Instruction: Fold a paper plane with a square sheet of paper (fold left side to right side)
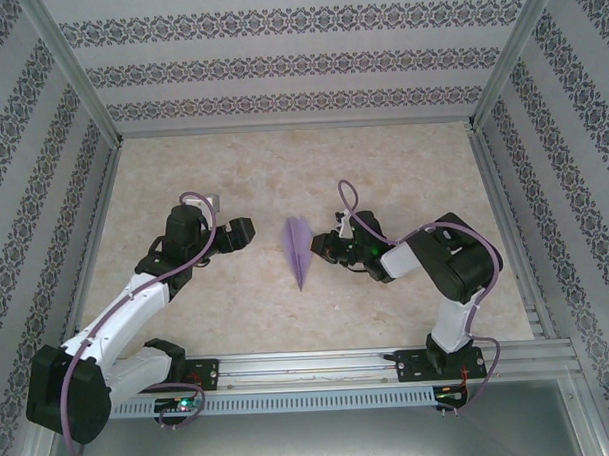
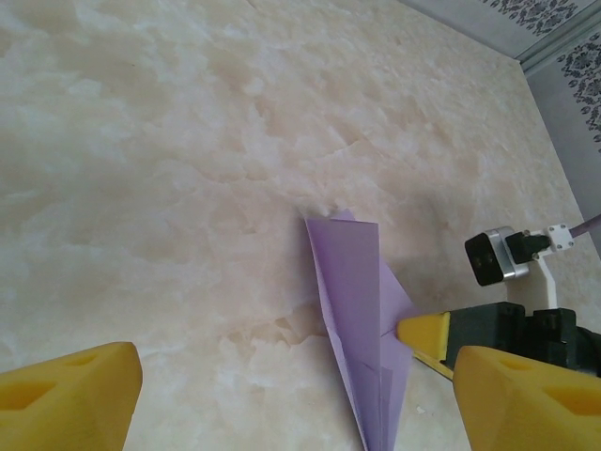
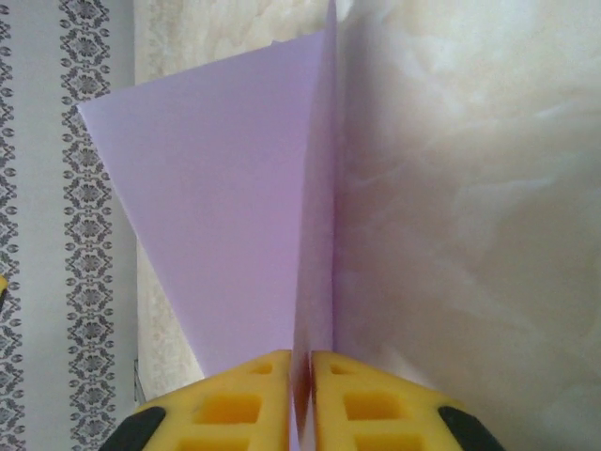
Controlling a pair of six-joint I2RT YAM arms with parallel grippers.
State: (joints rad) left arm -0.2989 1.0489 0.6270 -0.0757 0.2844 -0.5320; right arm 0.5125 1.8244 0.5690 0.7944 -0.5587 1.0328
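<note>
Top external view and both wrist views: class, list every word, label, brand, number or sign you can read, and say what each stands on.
No readable text in any view.
paper plane: plain lavender, unmarked.
wallpaper bands: ornamental pattern, no letters.
table: marbled surface, nothing printed.

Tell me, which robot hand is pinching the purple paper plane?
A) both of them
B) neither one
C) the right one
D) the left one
C: the right gripper has its yellow fingers pressed together on an edge of the paper plane, while the left gripper stands open and apart from it.
</note>
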